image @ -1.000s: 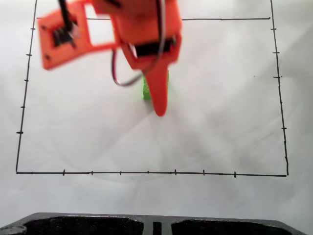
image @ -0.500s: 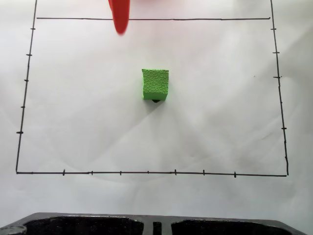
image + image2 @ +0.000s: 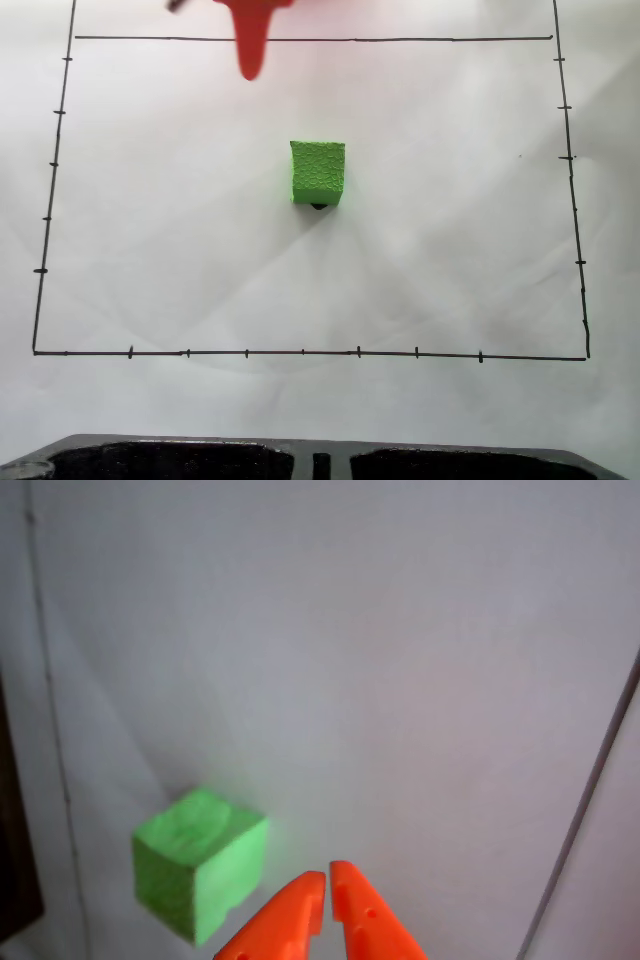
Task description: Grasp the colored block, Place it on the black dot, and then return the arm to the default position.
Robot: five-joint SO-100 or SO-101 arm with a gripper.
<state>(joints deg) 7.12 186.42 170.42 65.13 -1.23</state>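
Note:
The colored block (image 3: 318, 173), a bumpy green foam cube, rests on the white paper near the middle of the drawn frame. A sliver of the black dot (image 3: 319, 206) peeks out under its near edge. The orange arm's pointed finger (image 3: 249, 45) hangs at the top edge of the fixed view, well away from the block. In the wrist view the gripper (image 3: 327, 882) is shut with its two orange tips almost touching and nothing between them. There the block (image 3: 198, 863) lies to the lower left of the tips, apart from them.
A black drawn frame line (image 3: 300, 353) with tick marks borders the white paper. A dark moulded edge (image 3: 320, 460) runs along the bottom of the fixed view. In the wrist view a thin black line (image 3: 590, 790) crosses at the right.
One second ago the arm hung over the block at the frame's centre. It has let go and pulled back to the top edge; the block stays on the dot.

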